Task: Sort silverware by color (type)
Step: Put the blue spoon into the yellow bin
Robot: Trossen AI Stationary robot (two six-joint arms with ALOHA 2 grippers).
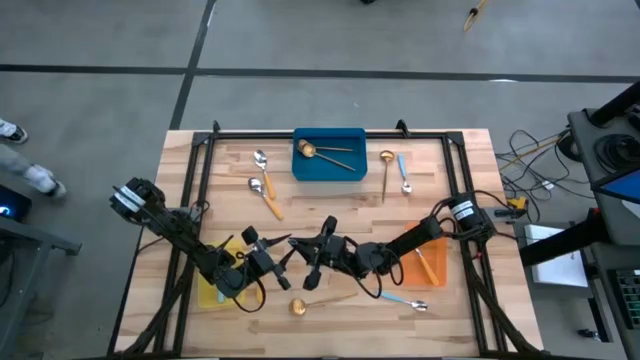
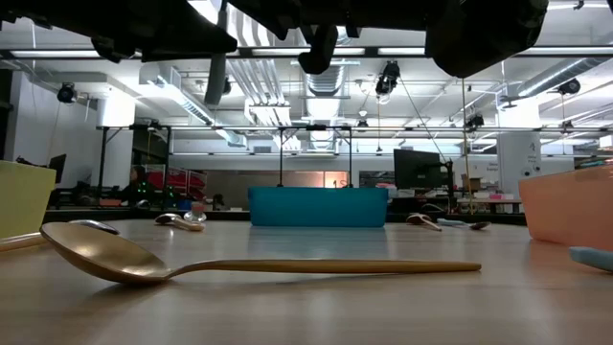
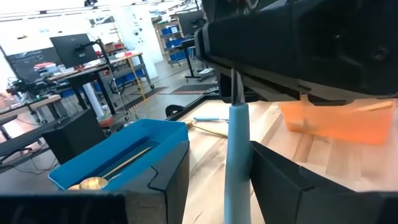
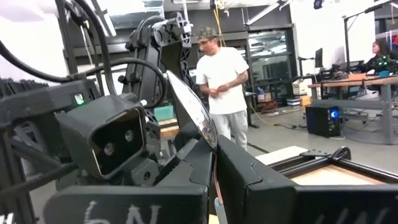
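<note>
**Blue spoon between two pincers, above the near middle of the table**

We saw the spoon (image 3: pixel 237 155) lifted clear of the table, its long axis running roughly left to right from one pincer to the other; the right gripper (image 4: pixel 214 146) was clamped shut on it, the bowl jutting past its fingers; the left gripper (image 3: pixel 217 167), just left of it, stood open astride the blue handle, a gap showing on one side, gripping nothing yet; we judged a handover leftward; both arms reached inward, high above the table, wrists nearly meeting.
</note>
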